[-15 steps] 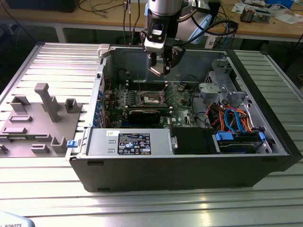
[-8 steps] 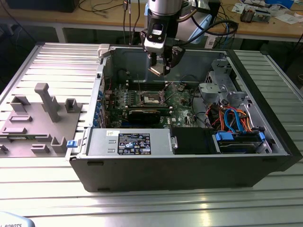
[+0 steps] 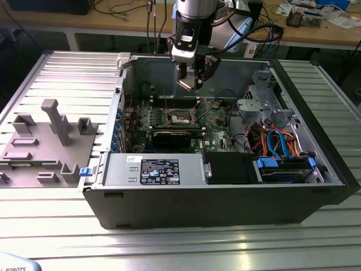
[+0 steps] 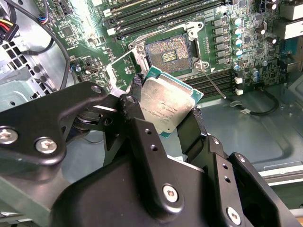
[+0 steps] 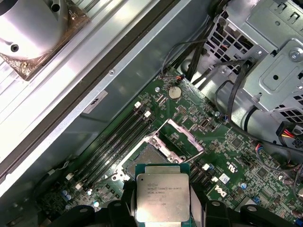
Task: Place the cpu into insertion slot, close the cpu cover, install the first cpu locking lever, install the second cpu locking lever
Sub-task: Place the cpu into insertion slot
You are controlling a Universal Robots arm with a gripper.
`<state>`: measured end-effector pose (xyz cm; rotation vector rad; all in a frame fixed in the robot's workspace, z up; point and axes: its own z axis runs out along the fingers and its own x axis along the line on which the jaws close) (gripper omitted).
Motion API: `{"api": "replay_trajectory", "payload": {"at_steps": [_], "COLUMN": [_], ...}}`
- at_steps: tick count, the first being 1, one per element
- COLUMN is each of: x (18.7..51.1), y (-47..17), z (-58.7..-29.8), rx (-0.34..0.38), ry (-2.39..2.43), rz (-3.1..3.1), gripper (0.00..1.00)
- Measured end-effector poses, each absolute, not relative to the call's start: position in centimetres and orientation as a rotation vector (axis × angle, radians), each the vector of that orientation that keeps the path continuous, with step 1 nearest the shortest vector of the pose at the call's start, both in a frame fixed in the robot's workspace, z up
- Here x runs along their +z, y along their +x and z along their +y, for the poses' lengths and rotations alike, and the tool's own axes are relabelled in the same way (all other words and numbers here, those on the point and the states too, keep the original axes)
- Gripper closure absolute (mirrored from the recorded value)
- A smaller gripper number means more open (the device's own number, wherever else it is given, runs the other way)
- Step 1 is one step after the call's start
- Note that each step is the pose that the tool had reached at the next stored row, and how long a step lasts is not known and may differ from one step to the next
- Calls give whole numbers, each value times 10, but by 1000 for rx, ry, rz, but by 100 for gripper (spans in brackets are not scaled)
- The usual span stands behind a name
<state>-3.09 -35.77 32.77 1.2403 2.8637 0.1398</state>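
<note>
While the tool (image 3: 190, 82) is hanging over the open computer case (image 3: 225, 210), its two black fingers (image 4: 139, 118) are pinching the cpu (image 4: 165, 104) by two opposite edges, so the jaws are standing just as far apart as the chip is wide. The cpu is showing its pale silvery face in both wrist views, with a thin green border around it, and it is sitting tilted in the grip in the second wrist view. It is floating clear above the motherboard (image 5: 236, 161), touching nothing but the fingers.

Below it the insertion slot (image 4: 170, 54) is lying bare (its dark field of contacts is showing in the second wrist view), so the chip is not yet resting in it. In the first wrist view the held cpu is covering part of the slot. The cpu cover (image 5: 187, 136) is standing swung up on its hinge at one side of the slot, its open centre letting the green board show through. A thin metal lever (image 4: 213, 81) is sticking out unlatched at another side. Long black memory slots (image 5: 118, 137) are running alongside the slot.

In the exterior view the case is lying on its side on a ribbed metal bench (image 3: 169, 248), with a grey plastic fixture (image 3: 51, 141) sitting well apart toward the exterior view's left.
</note>
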Motion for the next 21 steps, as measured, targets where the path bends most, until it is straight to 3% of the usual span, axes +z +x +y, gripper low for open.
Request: {"api": "replay_trajectory", "payload": {"at_steps": [21], "x": [328], "y": [-31], "z": [-358], "rx": [134], "ry": [1265], "rz": [2851], "gripper": [46]}}
